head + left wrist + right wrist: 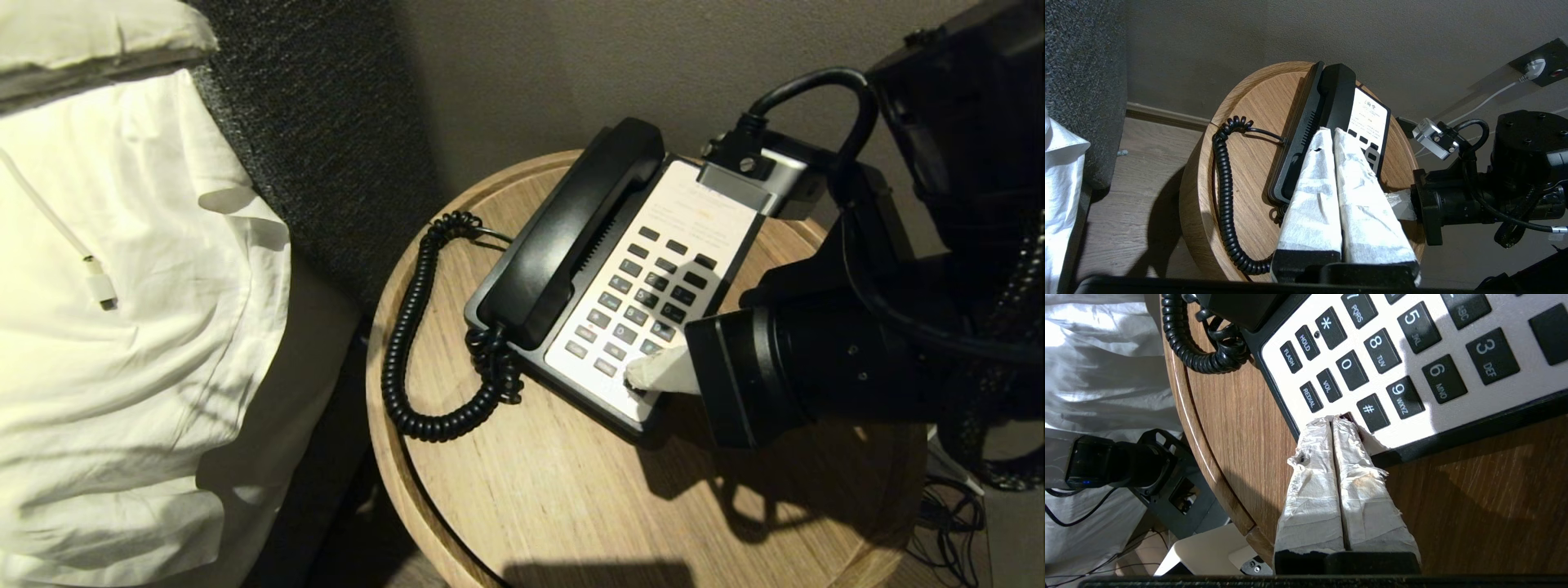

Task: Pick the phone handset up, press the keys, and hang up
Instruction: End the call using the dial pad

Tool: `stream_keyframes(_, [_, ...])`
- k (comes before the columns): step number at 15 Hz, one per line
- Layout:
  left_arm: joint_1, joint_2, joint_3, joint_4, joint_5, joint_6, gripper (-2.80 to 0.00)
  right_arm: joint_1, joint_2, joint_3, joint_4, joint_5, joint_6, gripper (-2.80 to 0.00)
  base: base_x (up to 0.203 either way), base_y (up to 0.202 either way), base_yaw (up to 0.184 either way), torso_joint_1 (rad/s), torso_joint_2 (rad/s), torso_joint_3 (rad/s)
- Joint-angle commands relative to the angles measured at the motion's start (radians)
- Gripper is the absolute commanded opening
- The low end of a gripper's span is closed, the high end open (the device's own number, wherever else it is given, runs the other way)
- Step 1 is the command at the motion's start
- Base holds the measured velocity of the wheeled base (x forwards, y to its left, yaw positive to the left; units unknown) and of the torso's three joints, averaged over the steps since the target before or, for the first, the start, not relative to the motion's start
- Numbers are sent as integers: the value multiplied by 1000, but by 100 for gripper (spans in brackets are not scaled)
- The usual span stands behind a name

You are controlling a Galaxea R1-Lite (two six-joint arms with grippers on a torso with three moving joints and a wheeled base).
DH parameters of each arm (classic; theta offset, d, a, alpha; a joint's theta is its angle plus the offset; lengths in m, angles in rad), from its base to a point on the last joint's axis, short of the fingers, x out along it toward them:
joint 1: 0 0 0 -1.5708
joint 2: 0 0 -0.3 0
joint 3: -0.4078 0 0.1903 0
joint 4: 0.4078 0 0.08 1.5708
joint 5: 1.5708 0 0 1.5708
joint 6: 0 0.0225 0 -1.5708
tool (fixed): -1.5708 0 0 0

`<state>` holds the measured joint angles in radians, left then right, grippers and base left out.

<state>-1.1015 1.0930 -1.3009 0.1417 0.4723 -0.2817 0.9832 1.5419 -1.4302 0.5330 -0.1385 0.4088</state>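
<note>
The phone handset (575,229) lies in its cradle on the left side of the phone base (653,286), on the round wooden table (571,490) — coiled cord (412,327) looping beside it. The right gripper (1336,421), fingers pressed together and holding nothing, touches the keypad's corner by the # key (1372,412). The left gripper (1331,132) is held back off the table, pointing toward the phone — also closed, empty.

A round wooden side table (522,490) with a raised rim is seen. The black-and-white phone base (653,286) is set on it toward one o'clock, and the black coiled cord (408,327) is looped toward nine o'clock
</note>
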Motion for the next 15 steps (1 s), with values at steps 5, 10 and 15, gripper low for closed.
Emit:
stream_keyframes(5, [0,1,11,-2,3,-1,-280,0,4,8,9,-2,1,-280,0,0,0,0,0,0])
stream_keyframes(10, [0,-1,15,-2,3,-1,-280,0,15,36,-2,-4,-8,-280,0,0,0,0,0,0])
stream_keyframes(15, [0,-7,20,1,3,-4,-280,0,-29,7,14,-6,-5,-280,0,0,0,0,0,0])
